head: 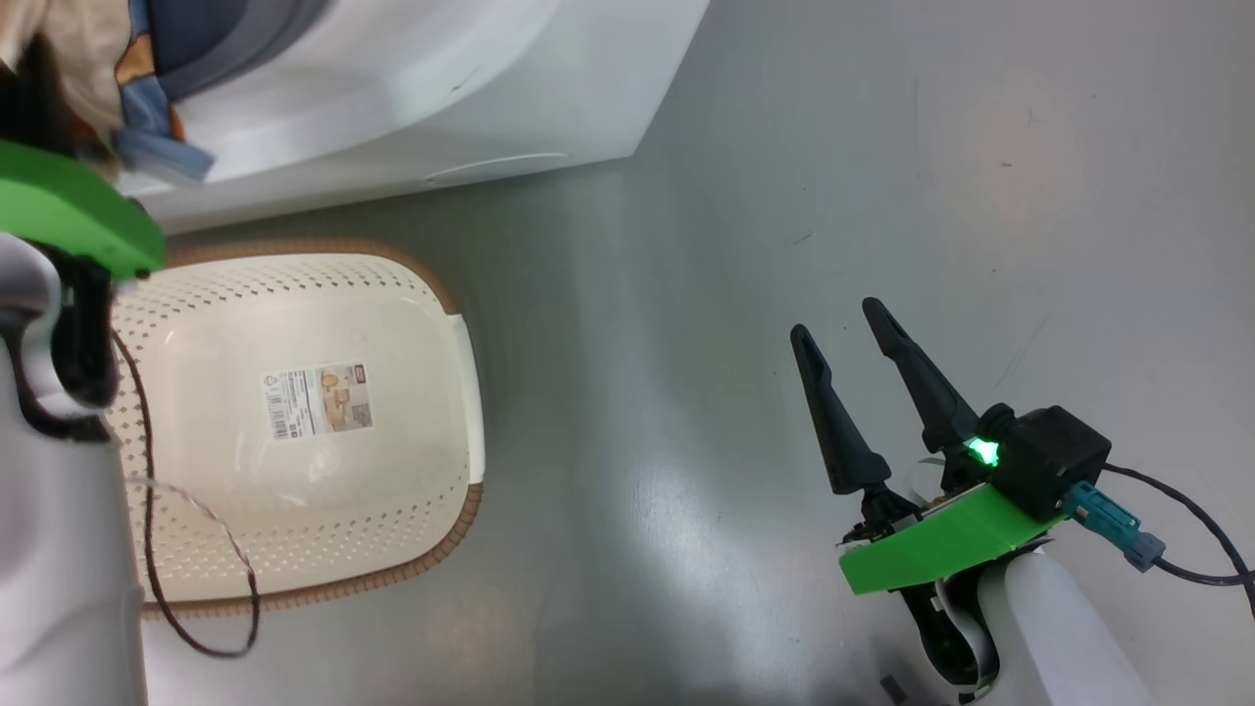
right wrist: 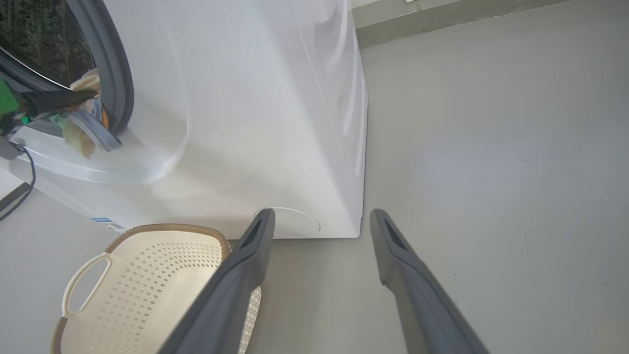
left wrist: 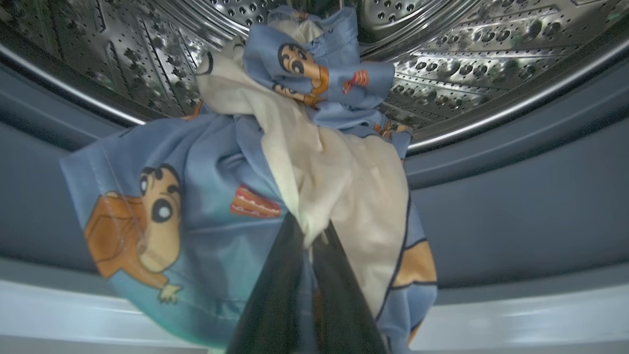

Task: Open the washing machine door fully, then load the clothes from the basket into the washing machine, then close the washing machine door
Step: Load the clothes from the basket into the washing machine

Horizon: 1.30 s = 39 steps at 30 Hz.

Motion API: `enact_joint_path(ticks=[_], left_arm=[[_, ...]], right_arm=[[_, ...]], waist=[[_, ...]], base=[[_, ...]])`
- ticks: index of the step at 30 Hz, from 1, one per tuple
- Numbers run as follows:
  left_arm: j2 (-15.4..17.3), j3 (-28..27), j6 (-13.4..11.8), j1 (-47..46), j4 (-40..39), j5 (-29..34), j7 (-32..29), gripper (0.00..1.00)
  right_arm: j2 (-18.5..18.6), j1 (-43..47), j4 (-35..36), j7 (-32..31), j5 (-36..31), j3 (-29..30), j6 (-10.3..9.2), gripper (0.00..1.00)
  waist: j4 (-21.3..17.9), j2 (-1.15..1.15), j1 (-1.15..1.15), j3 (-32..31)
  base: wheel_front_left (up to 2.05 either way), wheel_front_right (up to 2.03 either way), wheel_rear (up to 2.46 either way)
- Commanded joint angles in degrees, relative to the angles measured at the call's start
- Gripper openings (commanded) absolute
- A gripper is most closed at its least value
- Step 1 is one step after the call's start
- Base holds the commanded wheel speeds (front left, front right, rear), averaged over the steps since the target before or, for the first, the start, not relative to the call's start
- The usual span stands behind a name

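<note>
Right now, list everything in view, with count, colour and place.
washing machine: one, white, ahead on the floor.
drum: one, perforated steel, inside it.
gasket: one, grey, around the opening.
clothes: one bundle, light blue and cream, draped over the opening's lower edge.
basket: one, cream, brown rim, on the floor before the machine.
label: one, white, on the basket's floor.
left gripper: one, dark, shut on the clothes.
right gripper: one, dark, open above bare floor.

The right gripper [head: 835,320], at four o'clock in the head view, has two dark tapered fingers [head: 833,431], a green plate [head: 941,544], a black block [head: 1054,461] with a green light [head: 982,452], a teal connector [head: 1103,515] and a black cable [head: 1196,529].
</note>
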State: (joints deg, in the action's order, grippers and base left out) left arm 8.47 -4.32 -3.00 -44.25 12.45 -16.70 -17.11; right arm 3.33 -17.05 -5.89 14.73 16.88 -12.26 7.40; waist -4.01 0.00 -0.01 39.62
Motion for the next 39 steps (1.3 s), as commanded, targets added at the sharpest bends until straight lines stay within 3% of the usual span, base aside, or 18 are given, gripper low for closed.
enact_joint_path(ticks=[1,11,16,25,39], left_arm=[[2.6,-1.0,0.3,-2.1,-2.0,0.8,2.2,0.0],[5.6,0.3,3.8,-10.8,3.0,3.2,18.4,0.0],[7.1,0.9,6.2,-16.7,7.6,2.9,23.4,0.0],[9.7,2.1,8.5,-25.7,15.6,2.3,27.7,0.0],[13.8,4.6,9.9,-41.2,28.7,1.6,27.8,0.0]], right_arm=[[-0.5,0.5,1.1,0.3,0.5,-1.6,0.09,1.0],[-0.5,0.5,1.3,0.3,1.0,-1.9,0.09,1.0],[-0.5,0.3,1.5,0.3,1.4,-2.4,0.09,1.0],[-0.5,0.3,1.7,0.3,1.9,-3.0,0.09,1.0],[-0.5,0.0,2.1,0.3,3.1,-5.1,0.09,1.0]], waist=[[-0.1,0.0,0.01,0.1],[-1.1,0.0,0.01,1.1],[-2.0,0.0,0.01,2.4],[-3.7,0.0,0.01,5.1],[-6.5,0.0,0.01,10.4]], base=[[0.0,0.0,0.0],[0.0,0.0,0.0],[0.0,0.0,0.0],[0.0,0.0,0.0],[0.0,0.0,0.0]])
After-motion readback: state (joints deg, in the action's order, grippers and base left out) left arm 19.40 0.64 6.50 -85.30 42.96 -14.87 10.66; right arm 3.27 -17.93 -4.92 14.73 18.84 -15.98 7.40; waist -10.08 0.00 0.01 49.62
